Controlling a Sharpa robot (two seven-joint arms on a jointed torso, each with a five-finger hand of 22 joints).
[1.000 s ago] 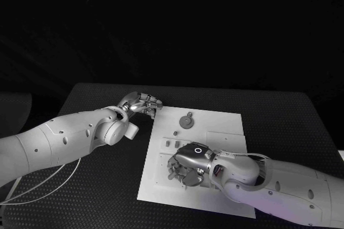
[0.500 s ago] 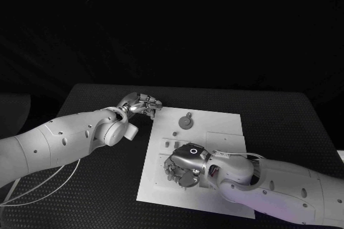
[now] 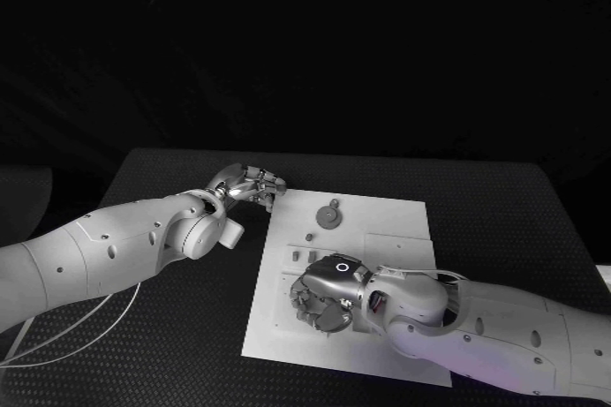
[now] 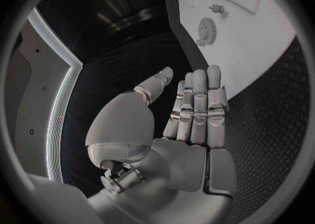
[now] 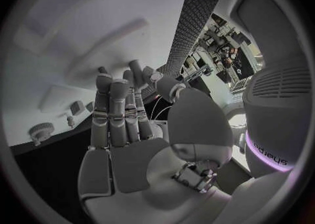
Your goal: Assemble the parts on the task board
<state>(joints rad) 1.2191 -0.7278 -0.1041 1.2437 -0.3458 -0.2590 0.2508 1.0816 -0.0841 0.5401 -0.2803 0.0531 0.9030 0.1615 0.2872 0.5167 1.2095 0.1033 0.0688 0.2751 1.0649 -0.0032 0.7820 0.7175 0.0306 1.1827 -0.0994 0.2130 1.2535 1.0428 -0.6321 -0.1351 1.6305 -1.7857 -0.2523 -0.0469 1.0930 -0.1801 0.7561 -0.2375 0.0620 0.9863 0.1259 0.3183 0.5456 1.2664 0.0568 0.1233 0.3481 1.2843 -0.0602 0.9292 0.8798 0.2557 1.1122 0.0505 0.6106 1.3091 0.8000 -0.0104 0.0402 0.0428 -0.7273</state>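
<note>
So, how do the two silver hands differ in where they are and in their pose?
The left silver hand is beside the white task board's far left corner, over the black table; the right silver hand is over the board's near part. The left points toward the robot's right, the right toward its left. Both hold nothing.

— Where are you looking from?

— My head camera looks down from above on the black table (image 3: 509, 204) with the task board (image 3: 382, 239) at its middle, both my arms coming in from the sides.

— And the wrists?

— Each sits close behind its own hand. The left wrist view faces past my left hand (image 4: 190, 114) toward the board's gear (image 4: 207, 29). The right looks past my right hand (image 5: 128, 124), close over the board. All three share the board.
</note>
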